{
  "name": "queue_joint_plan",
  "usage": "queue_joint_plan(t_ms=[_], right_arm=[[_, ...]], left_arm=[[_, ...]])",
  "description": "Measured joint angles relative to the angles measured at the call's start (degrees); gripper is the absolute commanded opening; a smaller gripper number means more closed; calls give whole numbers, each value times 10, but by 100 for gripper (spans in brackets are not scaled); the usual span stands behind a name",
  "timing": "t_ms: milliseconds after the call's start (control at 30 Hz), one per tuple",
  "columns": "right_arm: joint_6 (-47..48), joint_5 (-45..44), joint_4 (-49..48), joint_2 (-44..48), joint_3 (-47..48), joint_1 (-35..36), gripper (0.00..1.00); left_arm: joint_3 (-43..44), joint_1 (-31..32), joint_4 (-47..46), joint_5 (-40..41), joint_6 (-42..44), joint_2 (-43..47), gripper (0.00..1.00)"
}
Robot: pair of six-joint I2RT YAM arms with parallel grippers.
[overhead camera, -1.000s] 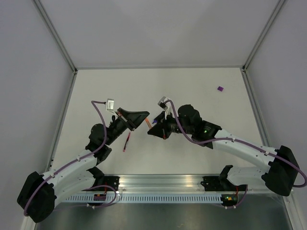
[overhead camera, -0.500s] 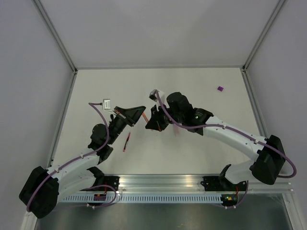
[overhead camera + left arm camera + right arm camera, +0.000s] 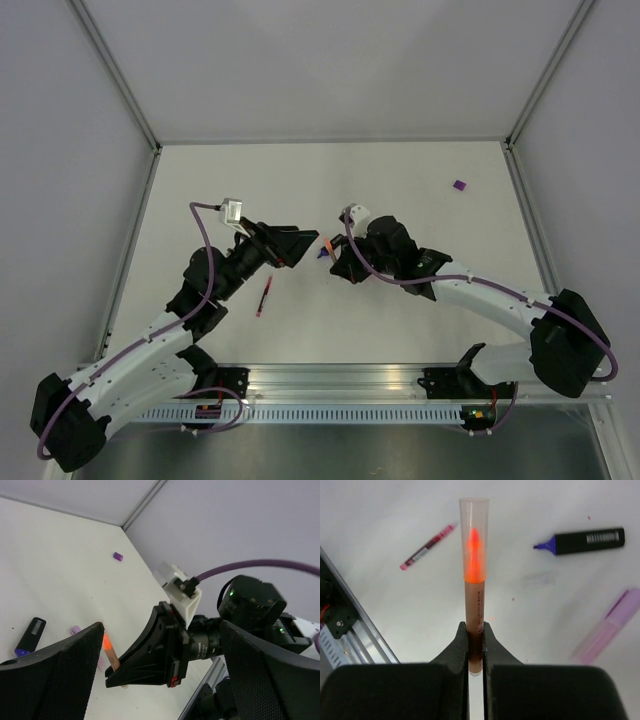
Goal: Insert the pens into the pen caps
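Note:
My right gripper (image 3: 474, 630) is shut on the orange pen (image 3: 474, 587), which stands straight out from the jaws. A clear pen cap (image 3: 474, 520) covers its orange tip. My left gripper (image 3: 161, 627) is open, with its fingers wide and touching nothing. On the table lie the thin red pen (image 3: 427, 546), the black purple-tipped marker (image 3: 585, 540) and the pink-lilac pen (image 3: 607, 627). A purple cap (image 3: 459, 185) sits far back right. From above, the left gripper (image 3: 305, 248) faces the right gripper (image 3: 338, 268) at mid-table.
The red pen (image 3: 264, 297) lies just in front of the left arm. Grey walls close the table on three sides. The metal rail (image 3: 330, 385) with the arm bases runs along the near edge.
My left gripper has opened near the orange pen. The right gripper has swung about and still holds the pen, with the cap on its tip.

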State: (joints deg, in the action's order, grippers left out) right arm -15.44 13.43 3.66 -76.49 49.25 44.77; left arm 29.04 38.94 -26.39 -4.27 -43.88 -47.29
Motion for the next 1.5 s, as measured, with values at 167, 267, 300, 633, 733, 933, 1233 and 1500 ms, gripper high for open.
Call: queue_joint_plan(t_ms=[167,267,300,633,733,933,1233,1500], right_arm=[[-42,-53,16,18,-58,-3,0],[-73,-87,26,12,-57,-7,0],[-79,-102,34,6,-53,-8,0],[-94,-206,106,-61,-38,-108,6],[-92,-227,123,-75,-36,-120,10],[-83,-240,136,-134,-10,-124,20],[-81,-230,130,-160,-7,-125,31],[-82,-223,144,-157,2,-125,37]], left_arm=[[16,1,60,34,15,33,100],[28,1,119,73,17,30,100],[29,1,133,78,19,27,100],[12,1,195,127,79,10,100],[9,1,194,131,87,11,100],[5,1,193,129,94,7,100],[5,1,193,129,98,-6,100],[5,1,193,127,102,-6,100]])
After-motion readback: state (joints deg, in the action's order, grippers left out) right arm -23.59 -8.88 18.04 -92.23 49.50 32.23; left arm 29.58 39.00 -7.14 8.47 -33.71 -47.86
